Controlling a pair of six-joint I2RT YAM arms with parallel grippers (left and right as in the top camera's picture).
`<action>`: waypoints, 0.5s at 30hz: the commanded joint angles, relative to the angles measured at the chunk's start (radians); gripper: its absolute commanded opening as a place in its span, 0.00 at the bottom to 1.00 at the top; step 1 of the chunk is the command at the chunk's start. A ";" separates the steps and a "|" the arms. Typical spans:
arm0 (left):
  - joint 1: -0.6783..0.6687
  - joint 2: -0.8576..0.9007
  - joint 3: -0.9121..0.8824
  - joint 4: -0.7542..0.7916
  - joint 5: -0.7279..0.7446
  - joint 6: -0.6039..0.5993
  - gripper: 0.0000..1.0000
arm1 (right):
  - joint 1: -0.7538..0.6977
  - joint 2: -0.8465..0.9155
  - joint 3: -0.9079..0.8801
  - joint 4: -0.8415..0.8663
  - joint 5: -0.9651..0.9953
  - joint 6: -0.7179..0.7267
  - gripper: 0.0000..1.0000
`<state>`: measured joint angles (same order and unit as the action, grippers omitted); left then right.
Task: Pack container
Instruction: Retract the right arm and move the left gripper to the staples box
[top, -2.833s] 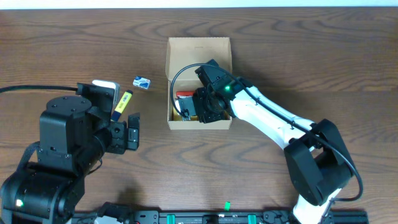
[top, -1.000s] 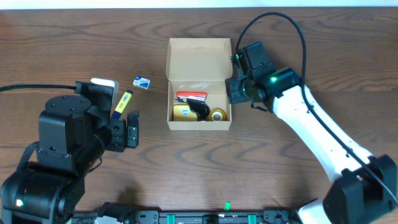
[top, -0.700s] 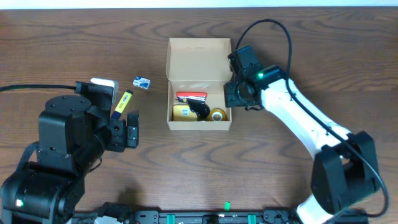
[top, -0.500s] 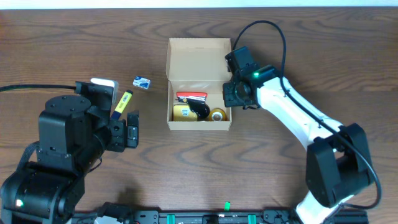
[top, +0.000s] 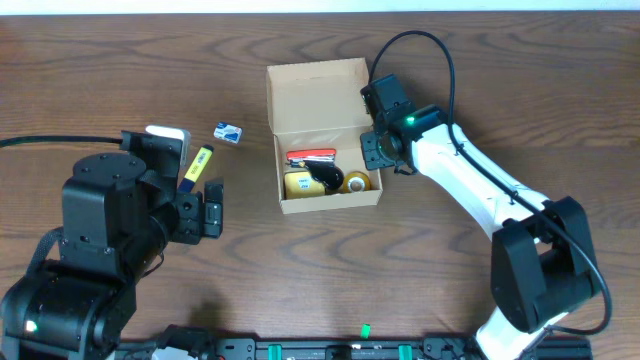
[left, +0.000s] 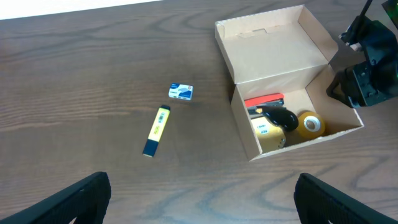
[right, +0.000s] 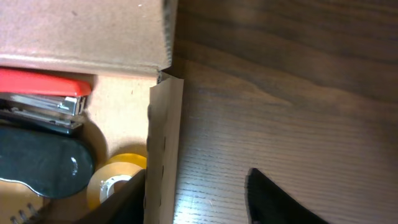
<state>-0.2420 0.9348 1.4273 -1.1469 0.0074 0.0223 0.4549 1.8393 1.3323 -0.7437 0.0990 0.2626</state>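
Note:
The tan cardboard container (top: 330, 203) sits mid-table with its flap lid (top: 315, 95) open at the back. It holds a red stapler (top: 310, 156), a black item (top: 325, 178), a little yellow square box (top: 297, 184) and a tape roll (top: 357, 182). My right gripper (top: 379, 152) is open and straddles the container's right wall (right: 163, 149), one finger inside by the tape roll (right: 109, 183) and one outside (right: 196, 180). My left gripper (top: 206, 210) is open and empty, left of the container (left: 249, 140), its fingers wide apart (left: 199, 202).
A yellow highlighter with a blue cap (top: 197, 166) and a small blue-and-white item (top: 228, 132) lie on the wooden table left of the container. Both also show in the left wrist view, the highlighter (left: 155, 129) and the small item (left: 181, 92).
My right gripper left the container's inside, swung out to the right, then came back onto its right wall. The container has shifted slightly right and turned a little. The left arm has not moved.

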 joint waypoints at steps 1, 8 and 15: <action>0.006 -0.001 0.009 0.000 -0.014 -0.012 0.95 | 0.005 0.002 0.013 -0.005 -0.067 -0.009 0.56; 0.006 0.060 0.009 0.003 -0.014 -0.027 0.95 | -0.031 -0.101 0.129 -0.137 -0.160 -0.050 0.68; 0.006 0.198 0.009 0.074 -0.019 -0.062 0.95 | -0.095 -0.298 0.186 -0.279 -0.161 -0.157 0.85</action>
<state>-0.2420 1.1023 1.4273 -1.0874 0.0071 -0.0124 0.3889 1.6085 1.4914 -1.0004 -0.0536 0.1532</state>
